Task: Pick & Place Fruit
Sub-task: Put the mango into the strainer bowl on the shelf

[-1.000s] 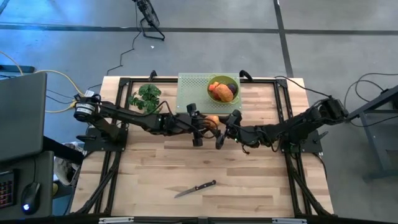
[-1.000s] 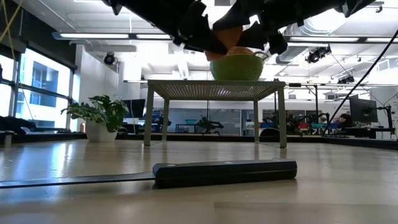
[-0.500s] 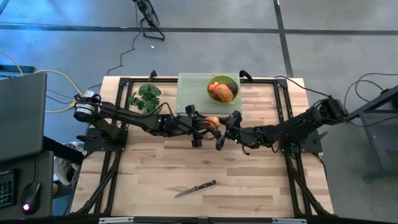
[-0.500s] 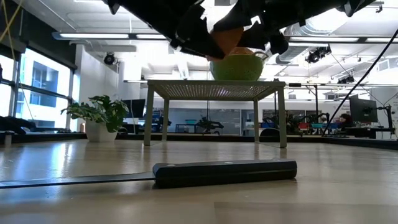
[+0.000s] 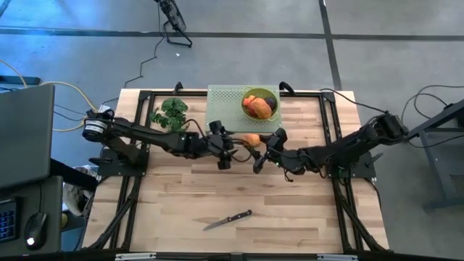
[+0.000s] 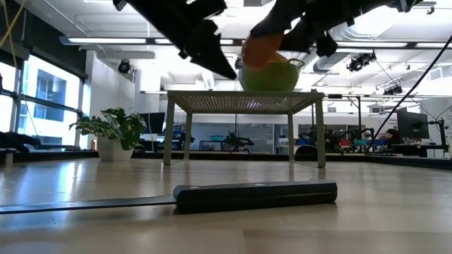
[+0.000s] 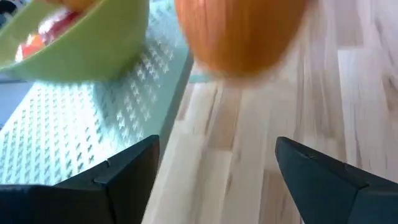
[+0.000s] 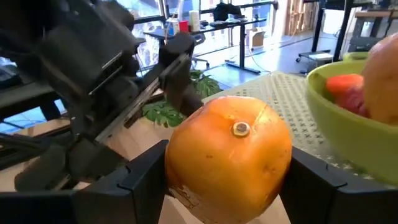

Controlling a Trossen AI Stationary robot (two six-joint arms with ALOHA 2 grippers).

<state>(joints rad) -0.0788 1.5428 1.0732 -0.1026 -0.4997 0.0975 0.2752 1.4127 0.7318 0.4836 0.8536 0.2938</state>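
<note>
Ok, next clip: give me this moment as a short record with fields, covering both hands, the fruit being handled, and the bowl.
left hand: open, apart from the fruit, above the table
right hand: shut on the orange fruit
handled fruit: held above the wooden table, beside the green perforated stand
green bowl: on the stand, holding other fruit
knife: lies on the table, untouched

Pale grained wood table [image 5: 290, 210], perforated green metal stand [image 5: 225, 109], smooth waxy orange fruit [image 8: 229, 160].

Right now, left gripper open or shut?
Open: left gripper fingers stand apart, clear of the orange fruit, which the right gripper holds.
</note>
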